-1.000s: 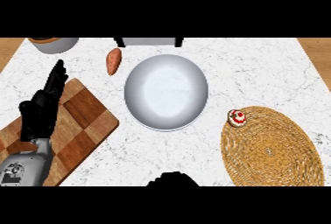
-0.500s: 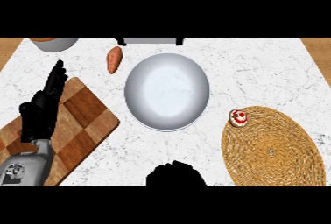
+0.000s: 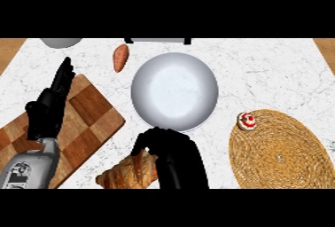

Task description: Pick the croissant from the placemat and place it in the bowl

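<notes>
— Where was the croissant?

— Nearest of all, at the view's 6 o'clock, over the bare counter and well apart from the placemat at 4 o'clock. It lay at about 8 o'clock of the right hand, touching it.

— And that hand?

— Its fingers were curled down over the croissant's far end, gripping it; the underside was hidden.

— The bowl?

— Just beyond that hand, at its 12 o'clock.

— The other hand?

— The left hand stood at 9 o'clock over the wooden cutting board, fingers straight and close together, holding nothing.

— Farther off?

— A small red-and-white cake on the placemat's far edge, and an orange vegetable at the bowl's 11 o'clock.
</notes>
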`<state>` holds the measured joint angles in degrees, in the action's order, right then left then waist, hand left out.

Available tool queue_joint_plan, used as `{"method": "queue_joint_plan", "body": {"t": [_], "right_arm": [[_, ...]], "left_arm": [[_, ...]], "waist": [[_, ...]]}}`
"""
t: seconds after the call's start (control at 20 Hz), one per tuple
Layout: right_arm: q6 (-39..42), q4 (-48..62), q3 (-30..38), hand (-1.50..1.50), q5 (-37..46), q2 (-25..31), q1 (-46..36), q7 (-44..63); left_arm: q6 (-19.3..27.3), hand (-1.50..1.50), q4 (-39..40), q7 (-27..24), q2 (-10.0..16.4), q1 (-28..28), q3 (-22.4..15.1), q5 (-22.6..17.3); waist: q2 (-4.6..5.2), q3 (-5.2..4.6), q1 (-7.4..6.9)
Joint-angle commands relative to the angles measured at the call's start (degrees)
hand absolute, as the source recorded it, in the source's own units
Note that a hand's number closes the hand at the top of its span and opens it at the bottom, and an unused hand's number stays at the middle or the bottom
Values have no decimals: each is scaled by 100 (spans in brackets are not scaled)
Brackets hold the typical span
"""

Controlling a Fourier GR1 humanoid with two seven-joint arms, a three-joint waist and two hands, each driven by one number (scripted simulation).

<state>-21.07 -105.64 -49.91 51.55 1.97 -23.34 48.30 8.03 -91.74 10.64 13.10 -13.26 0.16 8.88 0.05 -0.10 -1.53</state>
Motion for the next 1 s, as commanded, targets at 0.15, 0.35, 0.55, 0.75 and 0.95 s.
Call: {"method": "queue_joint_plan", "body": {"t": [0.15,0.35,0.55,0.75,0.95], "right_arm": [[-159,1279,1301,150,-326,-192,-1717,39],[-173,2291,1574,150,-188,67,-1801,-627],[-573,3704,1925,150,78,156,-2230,-1199],[-1234,5095,2397,150,74,-184,-2604,-1786],[-1396,5775,2866,150,-1077,-190,-2816,-2471]], "left_arm": [[53,0,276,-135,-104,-51,2,113],[-78,0,-163,93,-28,95,69,-20],[46,0,42,-49,-85,-97,34,152],[-108,0,-420,360,-26,2,72,16],[-28,0,-32,-381,-200,245,-9,123]], "waist": [[12,7,87],[10,10,80],[39,9,51],[34,12,-26],[61,11,-61]]}}
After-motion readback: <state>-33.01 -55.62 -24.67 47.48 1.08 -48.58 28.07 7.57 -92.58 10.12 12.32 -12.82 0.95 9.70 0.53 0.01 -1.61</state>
